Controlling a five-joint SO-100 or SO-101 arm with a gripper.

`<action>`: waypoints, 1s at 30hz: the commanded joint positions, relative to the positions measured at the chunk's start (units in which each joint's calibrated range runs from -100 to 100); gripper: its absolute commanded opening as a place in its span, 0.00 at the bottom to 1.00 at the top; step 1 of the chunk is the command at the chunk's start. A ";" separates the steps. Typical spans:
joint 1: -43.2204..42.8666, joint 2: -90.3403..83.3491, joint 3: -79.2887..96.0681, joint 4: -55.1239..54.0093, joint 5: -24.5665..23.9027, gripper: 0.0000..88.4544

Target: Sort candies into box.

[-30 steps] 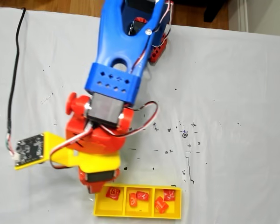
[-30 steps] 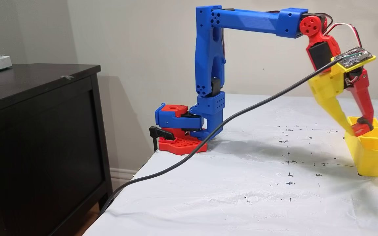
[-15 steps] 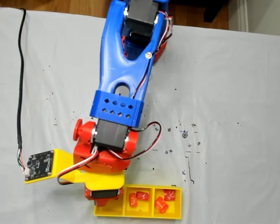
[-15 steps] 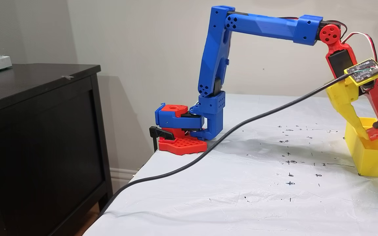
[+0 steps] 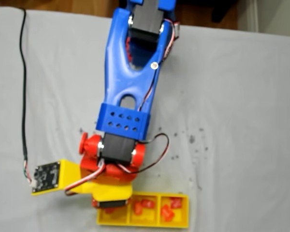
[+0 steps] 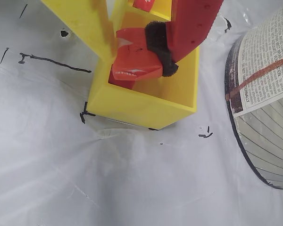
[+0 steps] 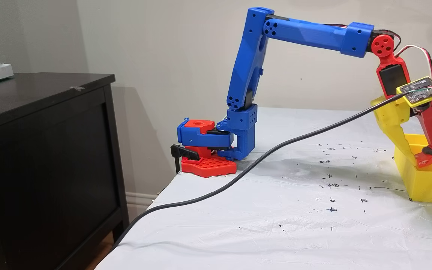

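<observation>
The yellow box (image 5: 143, 223) lies at the near edge of a fixed view, with several orange-red candies (image 5: 146, 204) in its middle and right compartments. My gripper (image 6: 132, 52) reaches down into the end compartment of the box (image 6: 141, 106). It is shut on a red candy with white marks (image 6: 137, 66), pinched between the yellow finger and the red finger's black pad. From the side, the gripper (image 7: 422, 159) and the candy (image 7: 425, 161) sit just inside the rim of the box (image 7: 426, 185). More red shows under the held candy; I cannot tell if it is a second one.
A round container with printed paper (image 6: 264, 94) stands close to the box's end. A black cable (image 7: 238, 176) runs from the wrist camera board (image 5: 46, 176) across the white, pen-marked cloth. A dark cabinet (image 7: 43, 150) stands beside the table.
The arm has stretched further out and down. The gripper has carried the candy from above the box's rim down into the end compartment, still shut on it.
</observation>
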 commanded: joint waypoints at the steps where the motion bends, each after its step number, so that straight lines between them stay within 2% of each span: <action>1: -1.26 -2.52 -5.26 0.14 -0.68 0.01; 17: -2.25 -2.18 -5.26 -2.07 -2.39 0.02; 21: -2.25 -2.01 -5.45 -1.41 -2.30 0.11; 30: -2.07 -1.58 -5.72 -1.49 -1.42 0.24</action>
